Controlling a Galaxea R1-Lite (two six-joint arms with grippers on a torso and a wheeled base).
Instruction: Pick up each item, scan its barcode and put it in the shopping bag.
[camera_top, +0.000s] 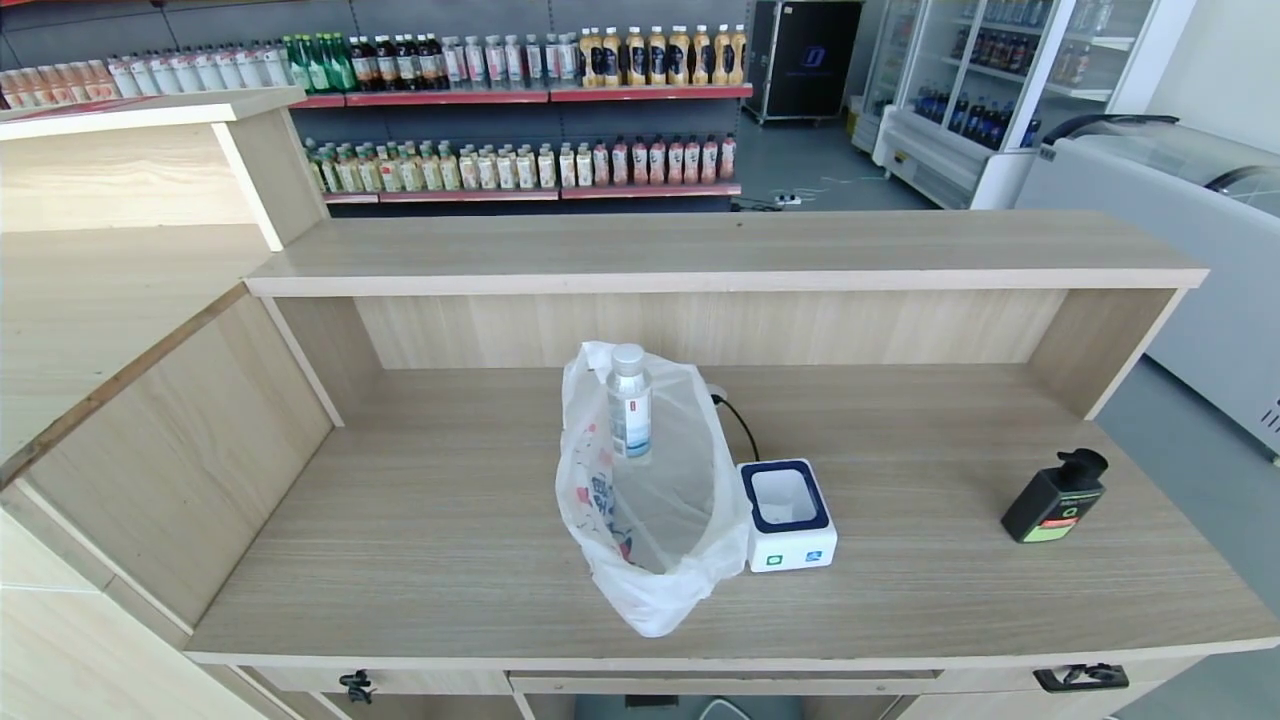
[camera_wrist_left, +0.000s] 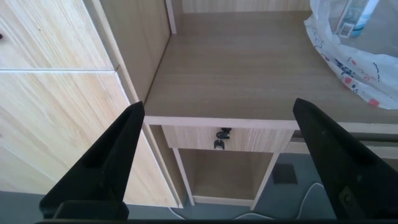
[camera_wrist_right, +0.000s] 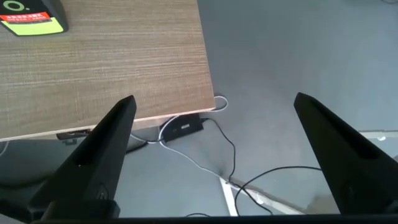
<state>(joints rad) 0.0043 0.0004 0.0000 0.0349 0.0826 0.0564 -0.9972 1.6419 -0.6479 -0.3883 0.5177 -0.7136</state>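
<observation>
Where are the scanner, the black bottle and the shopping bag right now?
scanner (camera_top: 788, 510): head view, on the window in its top face.
black bottle (camera_top: 1052, 502): head view, on the middle of its body.
shopping bag (camera_top: 585, 480): head view, on its patterned side wall.

Shopping bag – thin white plastic with red and blue print, standing open-mouthed at the middle of the counter, its lower end slumped toward the front edge. Inside it, against the far wall, a clear bottle stands upright, with a white cap and a pale label. Scanner – a small white box with a dark blue frame round its top window, touching the bag's right side. Black bottle with a pump top and a green-and-red label sits well apart, near the counter's right end; standing or leaning cannot be told.
</observation>
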